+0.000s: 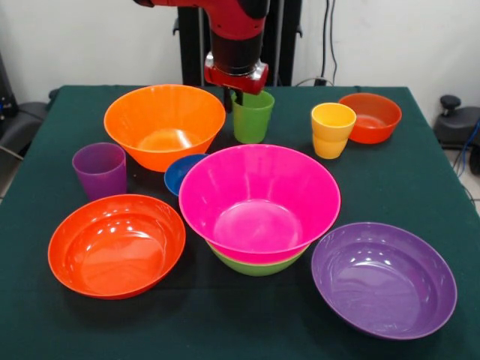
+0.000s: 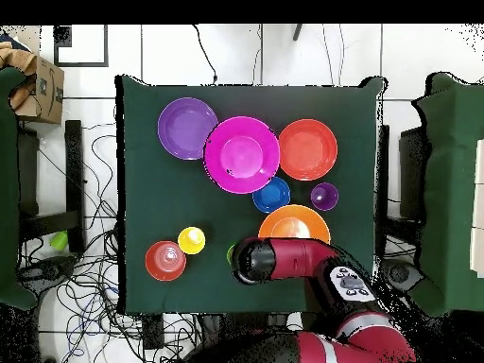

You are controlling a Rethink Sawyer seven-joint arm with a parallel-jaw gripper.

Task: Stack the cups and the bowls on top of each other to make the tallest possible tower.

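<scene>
The tower so far is only the glossy pink plastic bowl [image 1: 259,199] nested in the lime green plastic bowl [image 1: 256,265], near the middle of the dark green tabletop [image 1: 225,322]. The green one is seen only in the front view, as a sliver under the pink rim; from overhead the pink bowl [image 2: 242,154] hides it completely.

The red and black gripper [image 1: 237,97] is seen in the front view at the rim of the small green plastic cup [image 1: 252,116], one dark finger reaching into the cup's mouth; whether the fingers are clamped on the wall cannot be told. From overhead the arm [image 2: 284,259] covers nearly all of that cup [image 2: 231,253].

The large purple bowl [image 1: 384,279] lies closest to a tabletop edge, near a corner. The large red-orange bowl [image 1: 116,246] sits toward the opposite side of that same edge. The small red-orange bowl [image 1: 370,117] is near another corner, with the yellow-orange cup [image 1: 331,130] just beside it. The purple cup [image 1: 100,169], small blue bowl [image 1: 181,172] and large orange bowl [image 1: 164,125] are crowded together. Open cloth is seen along the edge beside the yellow-orange cup and small red-orange bowl.

No readable writing is seen.
</scene>
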